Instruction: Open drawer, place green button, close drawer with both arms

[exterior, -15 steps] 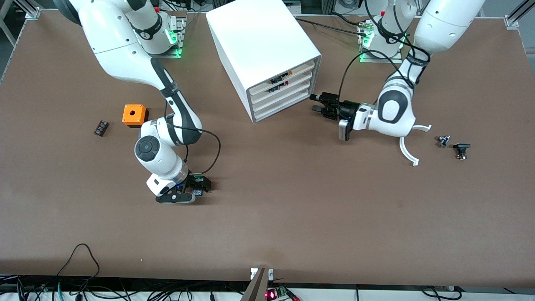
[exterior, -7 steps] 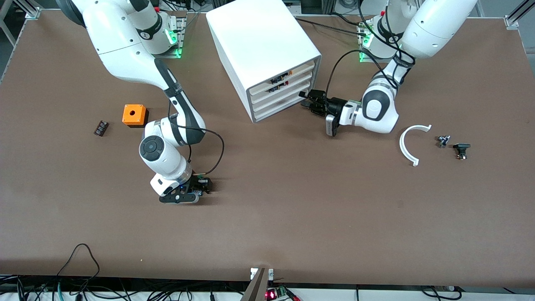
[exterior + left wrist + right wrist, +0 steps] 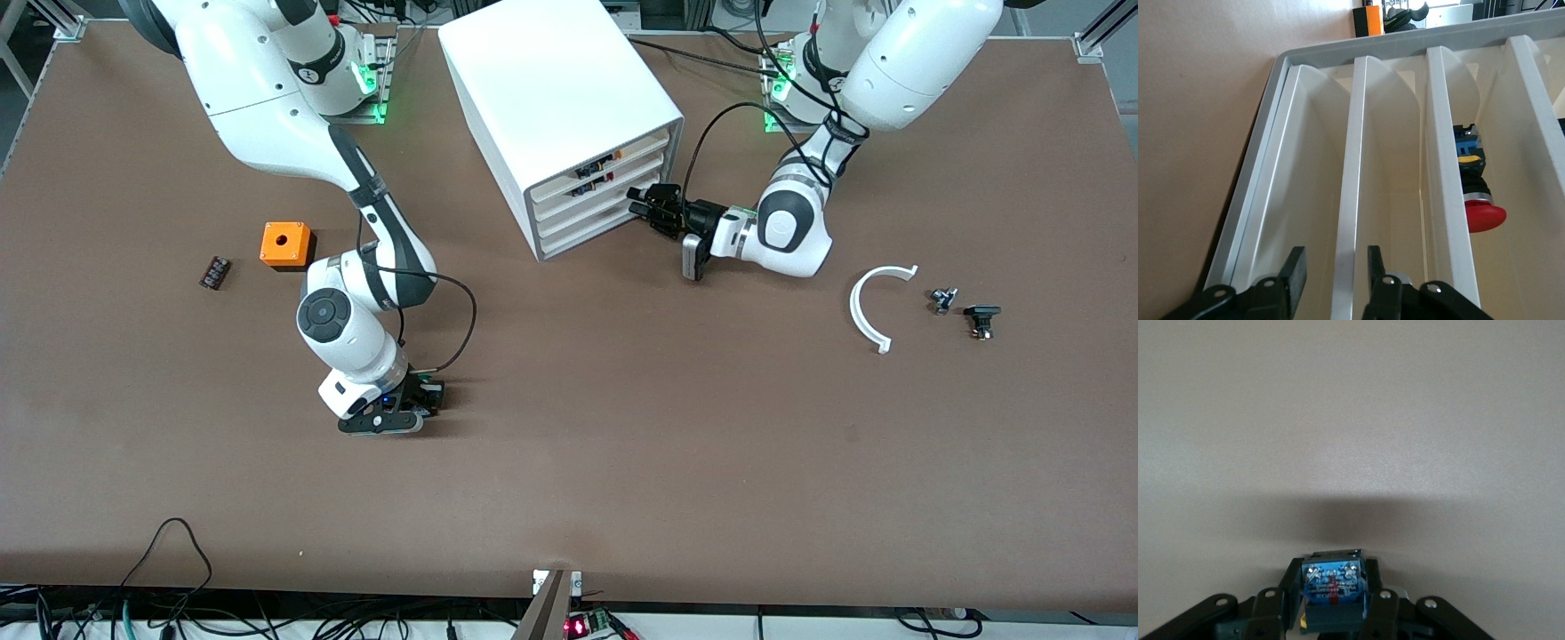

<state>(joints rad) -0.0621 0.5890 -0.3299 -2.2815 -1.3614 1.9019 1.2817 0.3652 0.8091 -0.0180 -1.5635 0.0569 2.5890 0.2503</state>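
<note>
The white cabinet stands at the middle of the table's robot side, with its stacked drawers closed. My left gripper is at the front of the drawer, the second from the bottom. In the left wrist view the left gripper is open, its fingers on either side of the drawer's front lip with a gap on each side. My right gripper is low over the table, nearer the front camera than the cabinet. In the right wrist view the right gripper is shut on the button, of which the blue block base shows.
An orange cube and a small black part lie toward the right arm's end. A white curved piece and two small dark parts lie toward the left arm's end. A red mushroom button sits in an upper drawer.
The left gripper has moved in to the cabinet's drawer front and its fingers have narrowed around the lip. The right gripper has closed on the button.
</note>
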